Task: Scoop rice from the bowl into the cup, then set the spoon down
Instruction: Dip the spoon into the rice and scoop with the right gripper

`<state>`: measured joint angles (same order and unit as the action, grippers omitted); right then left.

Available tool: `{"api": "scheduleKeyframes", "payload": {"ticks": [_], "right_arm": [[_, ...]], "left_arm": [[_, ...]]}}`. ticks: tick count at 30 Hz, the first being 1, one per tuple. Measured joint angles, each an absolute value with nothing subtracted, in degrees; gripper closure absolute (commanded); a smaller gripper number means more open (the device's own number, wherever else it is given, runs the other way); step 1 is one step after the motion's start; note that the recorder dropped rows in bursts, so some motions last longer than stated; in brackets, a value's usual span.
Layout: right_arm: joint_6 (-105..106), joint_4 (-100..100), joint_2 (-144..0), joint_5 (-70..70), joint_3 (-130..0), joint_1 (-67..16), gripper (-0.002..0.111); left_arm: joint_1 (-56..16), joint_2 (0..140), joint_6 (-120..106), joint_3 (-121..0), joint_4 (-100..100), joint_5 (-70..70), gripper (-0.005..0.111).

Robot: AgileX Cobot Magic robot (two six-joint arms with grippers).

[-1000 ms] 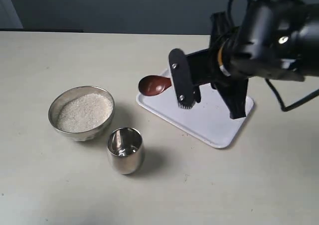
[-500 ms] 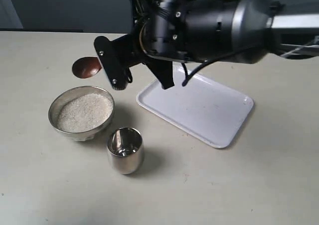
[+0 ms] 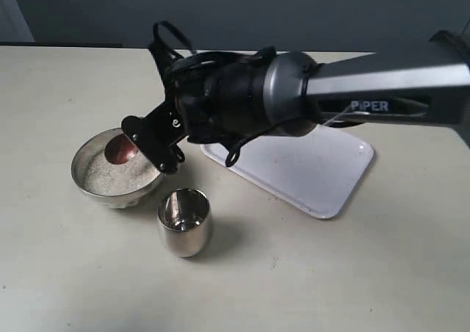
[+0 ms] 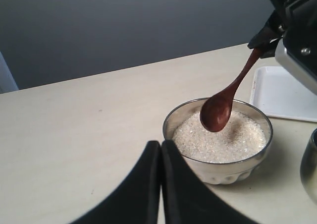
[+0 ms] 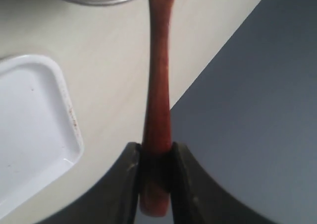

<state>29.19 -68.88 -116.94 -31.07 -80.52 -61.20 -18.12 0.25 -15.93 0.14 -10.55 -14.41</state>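
The right gripper (image 5: 157,157) clenched the handle end of the glossy red-brown wooden spoon (image 4: 220,107). The spoon slanted down from the jaws, its oval tip just over the white rice (image 4: 223,140) in the wide steel bowl (image 3: 76,164). The left gripper (image 4: 161,152) sat nearby, closed on nothing.

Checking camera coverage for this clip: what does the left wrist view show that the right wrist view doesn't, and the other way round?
Only the left wrist view: the rice heaped in the bowl, the spoon with its oval end low over it (contact unclear), the cup at the frame edge, and the left gripper, jaws shut and empty. Only the right wrist view: the spoon handle's end, clamped in the jaws. Both: the right gripper, the spoon handle, the bowl rim, the white tray.
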Motion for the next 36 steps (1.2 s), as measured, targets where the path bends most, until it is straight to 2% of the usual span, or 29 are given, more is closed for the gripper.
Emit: {"api": "scheduleKeyframes", "payload": {"ticks": [16,32,36], "right_arm": [[15.11,-84.64,-121.76,-37.91,-81.75,-63.83,0.109],[15.69,-78.82,-123.8,-36.55,-81.75,-65.24,0.109],[19.45,-69.87,-123.15,-35.97,-81.85,-65.24,0.109]], "left_arm": [[-18.12,0.25,-15.93,0.14,-10.55,-14.41,0.106],[-18.12,0.25,-15.93,0.14,-10.55,-14.41,0.106],[-18.12,0.25,-15.93,0.14,-10.55,-14.41,0.106]]}}
